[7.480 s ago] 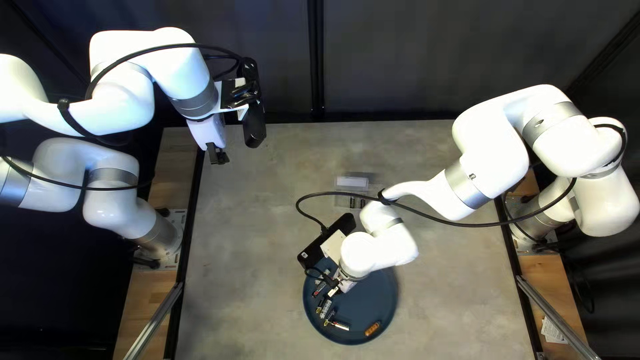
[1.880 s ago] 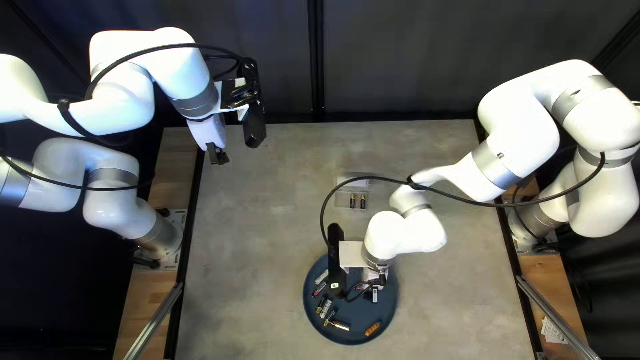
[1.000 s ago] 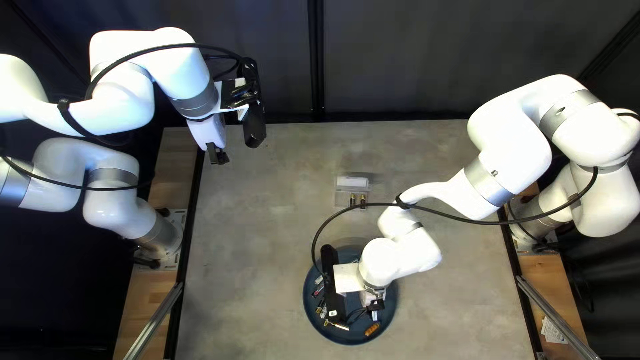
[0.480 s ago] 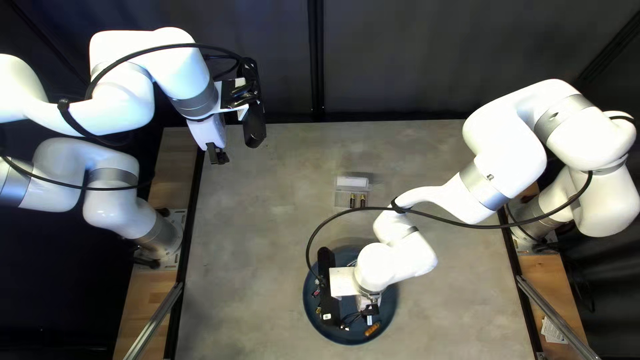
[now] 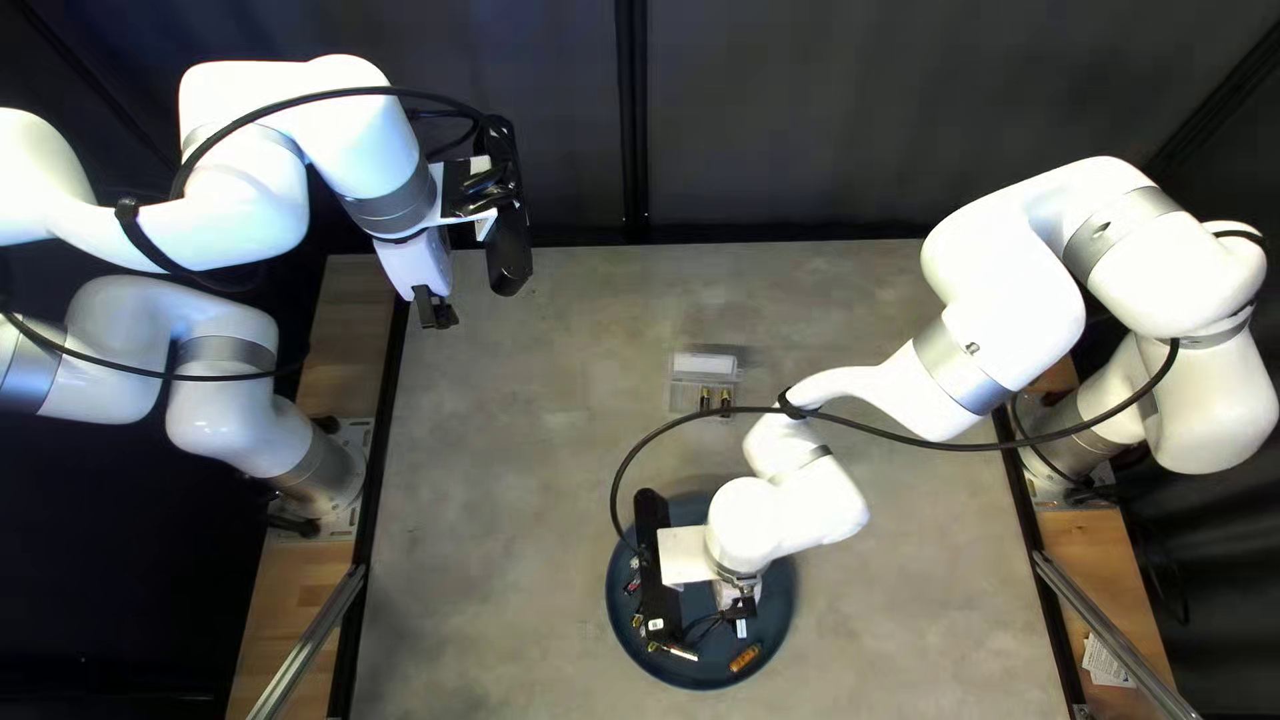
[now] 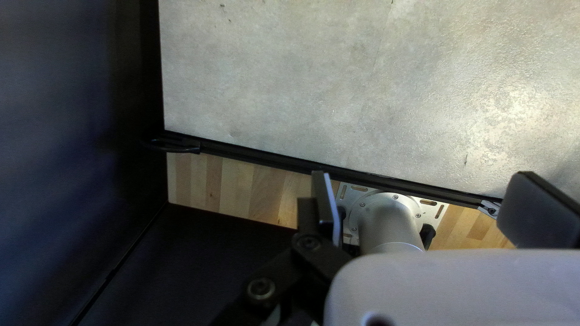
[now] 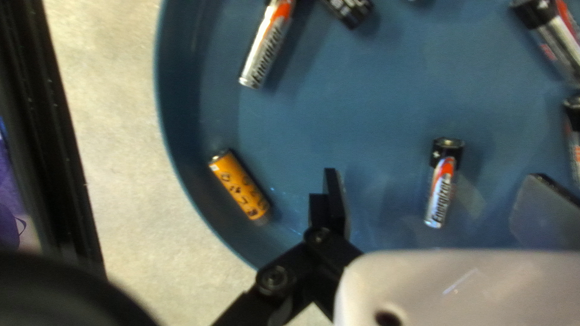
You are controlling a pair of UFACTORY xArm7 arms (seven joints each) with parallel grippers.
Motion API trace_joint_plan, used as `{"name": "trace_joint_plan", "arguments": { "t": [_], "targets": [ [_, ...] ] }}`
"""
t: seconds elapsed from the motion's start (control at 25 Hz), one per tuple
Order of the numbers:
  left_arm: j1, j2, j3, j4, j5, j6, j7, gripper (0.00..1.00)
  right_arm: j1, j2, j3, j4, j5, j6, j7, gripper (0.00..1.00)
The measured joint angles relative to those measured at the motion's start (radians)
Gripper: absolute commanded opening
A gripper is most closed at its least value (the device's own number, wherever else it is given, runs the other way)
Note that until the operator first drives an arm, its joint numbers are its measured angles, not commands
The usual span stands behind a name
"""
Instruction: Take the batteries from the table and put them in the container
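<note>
My right gripper (image 5: pixel 740 611) hangs over the round blue tray (image 5: pixel 782 616). Seen from its wrist, the right gripper (image 7: pixel 440 202) is open, with a short silver, red and black battery (image 7: pixel 441 184) between its fingers, touching neither. An orange battery (image 7: pixel 241 187) lies beside the near finger, by the tray wall; a silver and red one (image 7: pixel 266 45) lies farther ahead. The clear container (image 5: pixel 675 395) holds two upright-looking batteries (image 5: pixel 726 399). My left gripper (image 5: pixel 436 312) is away at the table's far left; in its wrist view the left gripper (image 6: pixel 426 208) stands open and empty.
More batteries (image 5: pixel 634 584) lie at the tray's left side, partly under the right wrist's black camera housing (image 5: pixel 655 567). The right arm's cable (image 5: pixel 747 411) loops across the container's near edge. A black rail (image 6: pixel 260 156) borders the table by the left arm's base.
From the tray's left side, my right gripper has moved right and turned, then shifted toward the near edge. In the last moment it has barely moved. My left arm has stayed still.
</note>
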Motion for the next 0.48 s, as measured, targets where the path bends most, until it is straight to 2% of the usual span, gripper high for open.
{"name": "trace_joint_plan", "arguments": {
  "t": [0.12, 0.2, 0.24, 0.48],
  "targets": [
    [0.000, 0.000, 0.000, 0.000, 0.000, 0.000, 0.000, 1.00, -0.011, 0.000, 0.001, -0.018, 0.003, -0.019, -0.011, 0.97],
    [0.000, 0.000, 0.000, 0.000, 0.000, 0.000, 0.000, 1.00, -0.016, 0.002, 0.001, -0.024, 0.005, -0.028, -0.017, 0.77],
    [0.000, 0.000, 0.000, 0.000, 0.000, 0.000, 0.000, 1.00, -0.019, 0.003, 0.001, -0.027, 0.006, -0.033, -0.019, 0.00],
    [0.000, 0.000, 0.000, 0.000, 0.000, 0.000, 0.000, 1.00, -0.024, 0.004, 0.000, -0.041, 0.004, -0.054, -0.026, 0.00]
  ]
}}
